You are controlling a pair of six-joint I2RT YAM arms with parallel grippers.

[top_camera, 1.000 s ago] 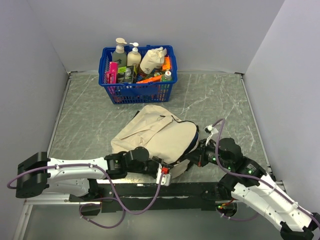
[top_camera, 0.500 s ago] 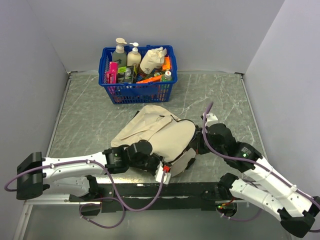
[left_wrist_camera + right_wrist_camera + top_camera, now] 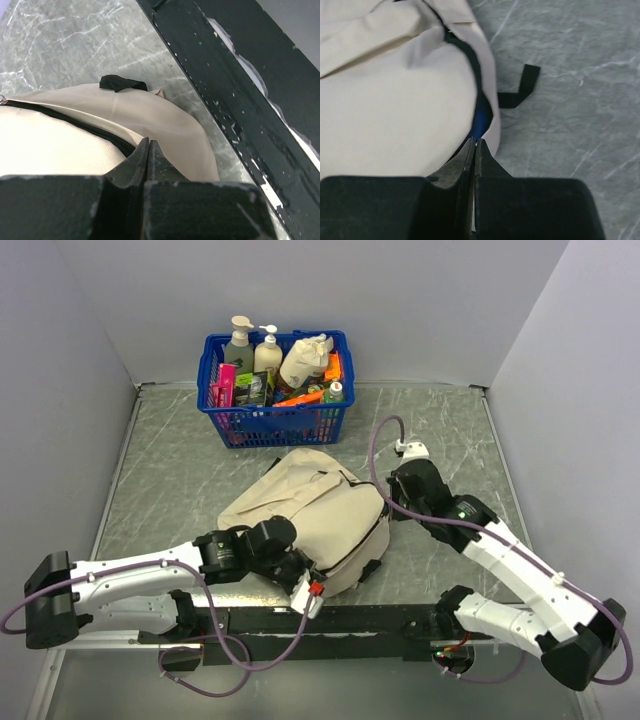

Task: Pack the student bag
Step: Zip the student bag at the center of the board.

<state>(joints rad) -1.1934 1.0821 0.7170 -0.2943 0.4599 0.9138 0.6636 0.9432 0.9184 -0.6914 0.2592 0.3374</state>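
Note:
The beige student bag (image 3: 320, 510) lies flat mid-table, its black zipper (image 3: 378, 530) curving along its right side. My left gripper (image 3: 312, 580) is at the bag's near edge; in the left wrist view its jaws (image 3: 148, 143) are pressed together at the bag's zipper line (image 3: 75, 122). My right gripper (image 3: 388, 508) is at the bag's far right edge. In the right wrist view it (image 3: 475, 143) is shut at the zipper's edge (image 3: 465, 55), a thin pale sliver between the jaws. Something blue (image 3: 480, 120) shows inside the gap in the bag.
A blue plastic basket (image 3: 275, 422) with bottles and packets stands at the back. A black rail (image 3: 400, 620) runs along the near edge, close to the bag (image 3: 225, 90). A black strap loop (image 3: 520, 92) lies on the marble beside the bag. Grey walls enclose the table.
My right gripper has moved away from me along the bag's right side, and the dark opening there has narrowed. My left gripper has stayed at the bag's near edge, shifting slightly left.

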